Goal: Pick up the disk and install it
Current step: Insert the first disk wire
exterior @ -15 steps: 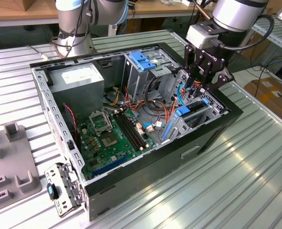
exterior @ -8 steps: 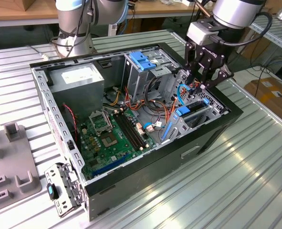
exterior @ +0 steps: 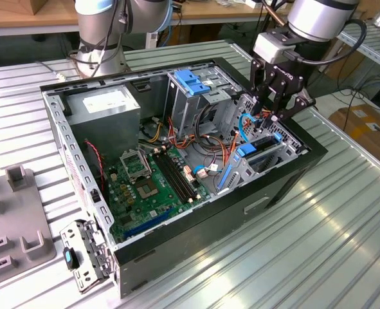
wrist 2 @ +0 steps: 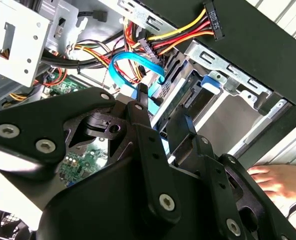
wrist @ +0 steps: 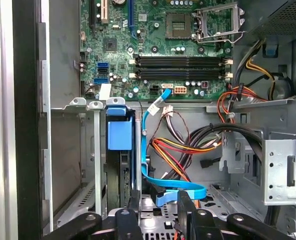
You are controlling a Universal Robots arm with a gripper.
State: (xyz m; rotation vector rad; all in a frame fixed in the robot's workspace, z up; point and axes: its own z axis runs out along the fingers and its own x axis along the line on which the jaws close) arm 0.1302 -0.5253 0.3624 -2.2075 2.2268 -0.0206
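Observation:
The disk [exterior: 259,156] stands on edge in the drive bay at the exterior view's right side of the open computer case [exterior: 286,177], framed by light-blue carrier rails. In the first wrist view the disk [wrist: 120,172] is a dark slab under a blue tab, its label hidden. My gripper [exterior: 271,120] hangs just above and behind that bay, close to the disk but apart from it. Both wrist views show the black fingers [wrist: 134,201] spread; the gripper [wrist: 160,202] [wrist 2: 160,112] holds nothing. A blue data cable [wrist: 175,192] loops under the gap.
The motherboard [exterior: 151,187] lies on the case floor, with the grey power-supply box [exterior: 106,106] at the back. One blue latch piece sits atop the middle cage. Cable bundles [wrist: 183,150] crowd the bay. A person's hand [wrist 2: 280,180] rests outside the case. A grey fixture [exterior: 16,219] stands on the table.

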